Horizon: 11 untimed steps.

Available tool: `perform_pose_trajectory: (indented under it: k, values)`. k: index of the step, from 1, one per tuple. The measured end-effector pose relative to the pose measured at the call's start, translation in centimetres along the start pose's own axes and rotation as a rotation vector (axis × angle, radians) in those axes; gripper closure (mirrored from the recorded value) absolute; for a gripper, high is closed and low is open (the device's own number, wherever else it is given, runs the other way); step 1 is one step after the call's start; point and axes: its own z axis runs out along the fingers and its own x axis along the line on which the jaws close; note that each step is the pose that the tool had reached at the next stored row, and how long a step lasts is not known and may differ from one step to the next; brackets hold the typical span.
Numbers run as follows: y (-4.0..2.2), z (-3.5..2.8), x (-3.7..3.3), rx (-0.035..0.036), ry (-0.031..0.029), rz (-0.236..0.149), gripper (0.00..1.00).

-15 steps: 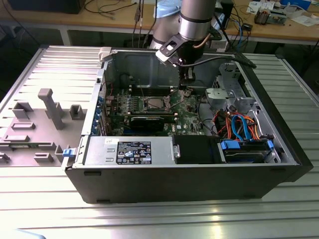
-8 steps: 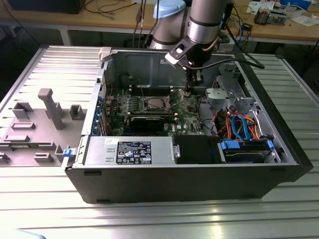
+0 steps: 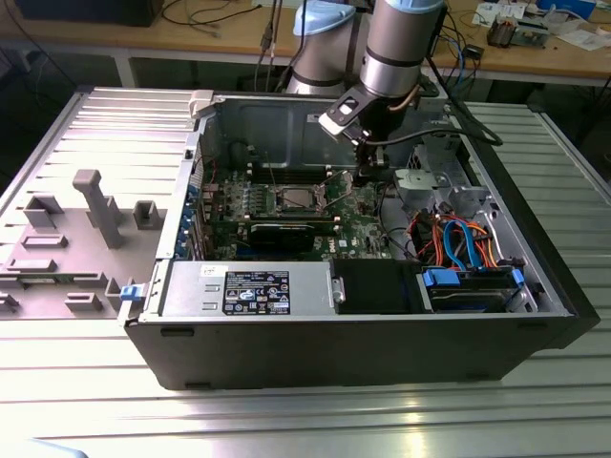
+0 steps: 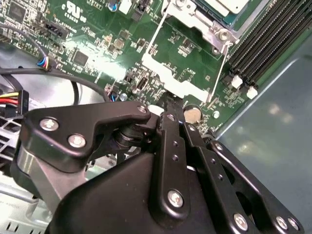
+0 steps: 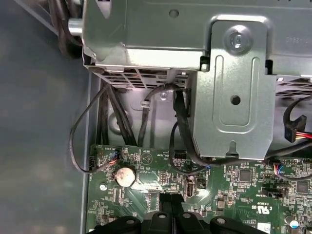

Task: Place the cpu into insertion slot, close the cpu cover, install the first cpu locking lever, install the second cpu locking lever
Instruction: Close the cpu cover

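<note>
Exterior view: arm reaches down into the open computer case (image 3: pixel 382 353) on a ribbed metal table (image 3: pixel 286 420). The gripper (image 3: pixel 368 176) sits low over the green board (image 3: pixel 358 224), just to the exterior view's right of the socket (image 3: pixel 276 202). The chip (image 3: pixel 291 198) lies flat in it.

Second wrist view: gripper (image 4: pixel 175 106) fingers drawn together, tips right at the near edge of the cover plate (image 4: pixel 165 78), which is flipped open off the socket (image 4: pixel 207 29). Can't tell if the edge is pinched. Chip (image 4: pixel 229 5) is seated in the socket, beyond the plate. Coin battery (image 4: pixel 192 114) is just beside the tips.

First wrist view: gripper (image 5: pixel 171 207) closed, over the board (image 5: pixel 219 185), coin battery (image 5: pixel 124 176) near, grey metal bracket (image 5: pixel 234 97) beyond.
</note>
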Motion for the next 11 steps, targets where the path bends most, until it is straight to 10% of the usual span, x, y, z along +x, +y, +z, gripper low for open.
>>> perform_pose_trajectory:
  k: [11]
  values:
    - [-1.33,-0.42,0.09,0.0014,0.0001,-0.003,0.89]
